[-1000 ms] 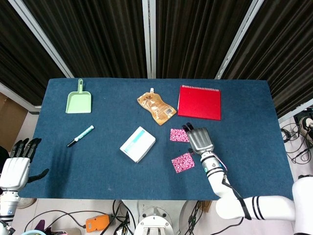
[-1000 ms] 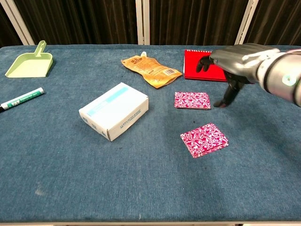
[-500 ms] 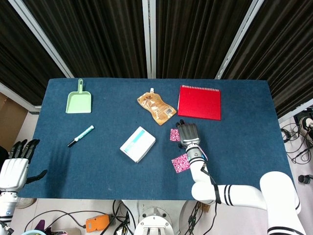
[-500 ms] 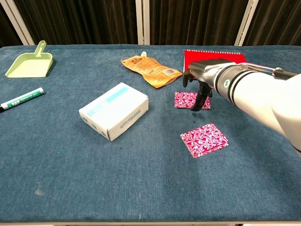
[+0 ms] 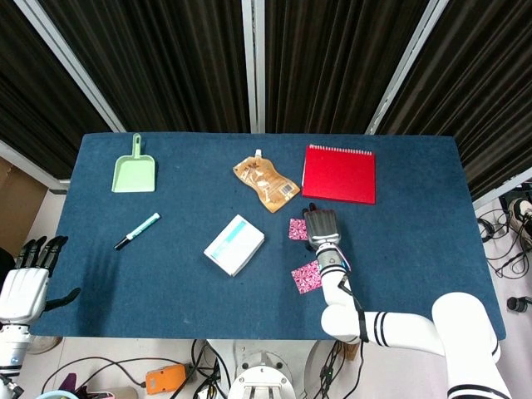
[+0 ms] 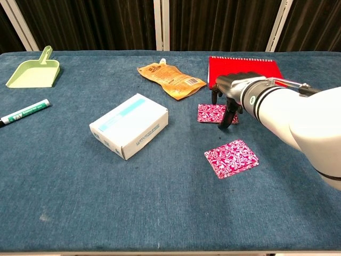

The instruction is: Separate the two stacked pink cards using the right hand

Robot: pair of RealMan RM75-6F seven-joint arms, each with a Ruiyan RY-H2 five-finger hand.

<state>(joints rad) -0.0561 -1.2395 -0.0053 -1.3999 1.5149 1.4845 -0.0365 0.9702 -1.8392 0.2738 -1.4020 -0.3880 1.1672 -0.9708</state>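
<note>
While two pink cards lay apart on the table, right hand was over the far one.
Far pink card [image 6: 212, 113] lay just before red notebook [image 6: 240, 73]; near pink card [image 6: 231, 158] lay toward the robot. Right hand [image 6: 232, 90] had fingertips [image 6: 222, 126] pointing down at the far card's right edge, holding nothing; contact uncertain. Left hand [image 5: 27, 283] open, well apart.

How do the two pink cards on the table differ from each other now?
The far pink card lies square to the table edge, while the near pink card is turned at an angle. The right hand is over the far pink card, fingertips down at it; nothing touches the near pink card. Both lie flat, apart, with the same pink-and-white pattern.
</note>
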